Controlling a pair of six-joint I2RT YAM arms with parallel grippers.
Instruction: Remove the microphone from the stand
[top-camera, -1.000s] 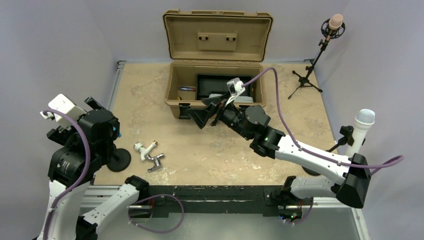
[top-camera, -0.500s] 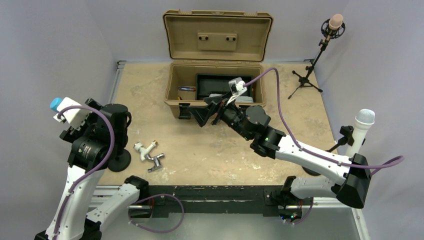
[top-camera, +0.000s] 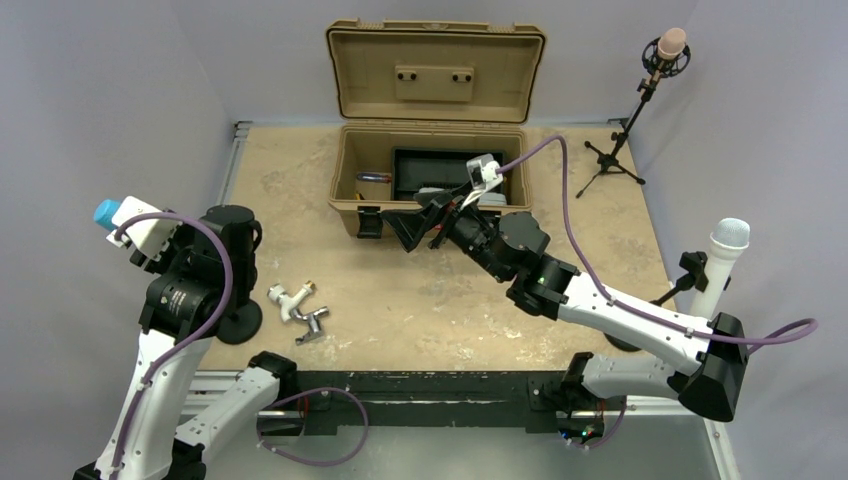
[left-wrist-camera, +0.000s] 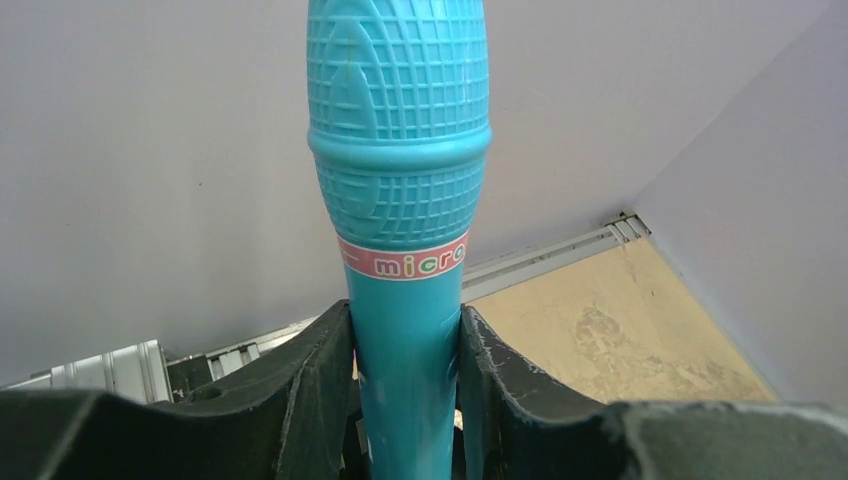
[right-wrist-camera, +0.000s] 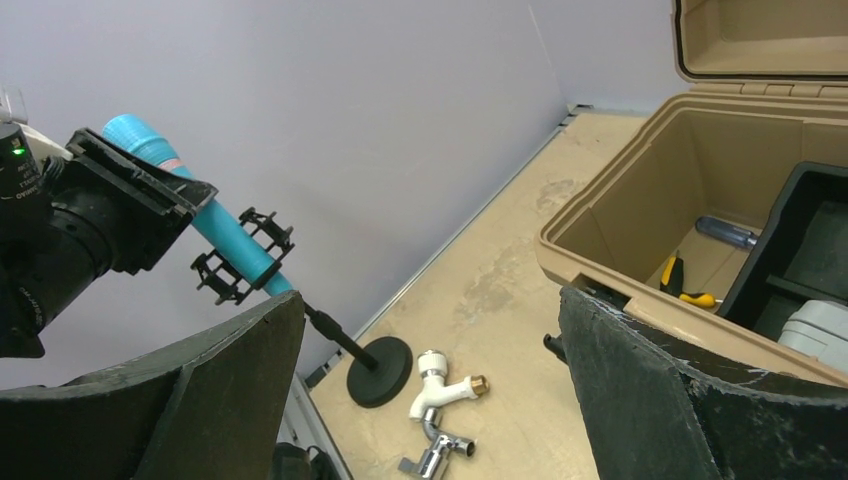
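Since one second ago the left arm has swung its claw (left-wrist-camera: 405, 335) onto the blue microphone (left-wrist-camera: 400, 130), and its fingers (left-wrist-camera: 310, 380) have come in from wide apart. Now they press on the handle just under the red band, one on each side, so this claw has hold of the blue microphone. It is at the left edge of the desk (top-camera: 450, 300), and lower down its handle sits in the black clip of the stand (right-wrist-camera: 378, 370). The right arm has shifted only a little. Its claw (right-wrist-camera: 432, 300) is spread wide, holds nothing, and hovers at the front of the tan toolbox (top-camera: 436, 75). A white tap (top-camera: 298, 308) lies on the desk near the round base of the stand.
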